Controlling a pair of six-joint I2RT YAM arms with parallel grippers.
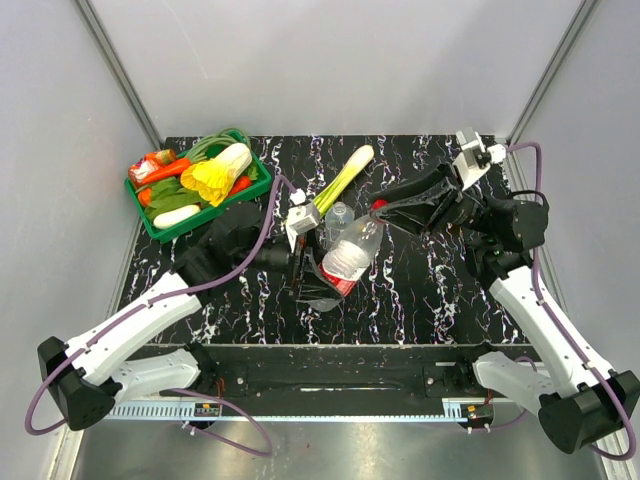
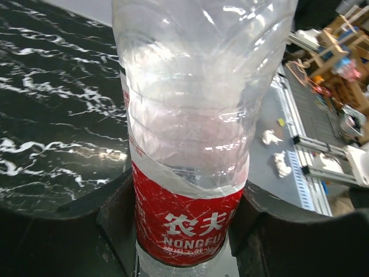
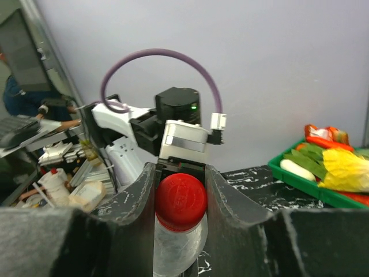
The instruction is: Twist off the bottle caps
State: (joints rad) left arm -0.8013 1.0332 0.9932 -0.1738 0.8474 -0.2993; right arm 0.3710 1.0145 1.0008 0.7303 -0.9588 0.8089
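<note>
bottle: red-label bottle (image 1: 352,258) held tilted over the surface (image 1: 440,290), on the right-arm side of the green tray (image 1: 143,212), nearer the arm bases, well apart from it
left hand (image 2: 185,234): clamped on the bottle's lower body, at the label
right hand (image 1: 382,210): pinching the red cap (image 3: 180,200), one finger each side
axis: cap end points away from the tray, straight into the right hand
next: probably twist the cap about that axis while the left hand holds the body
risk: thin wall may flex under the clamp
</note>
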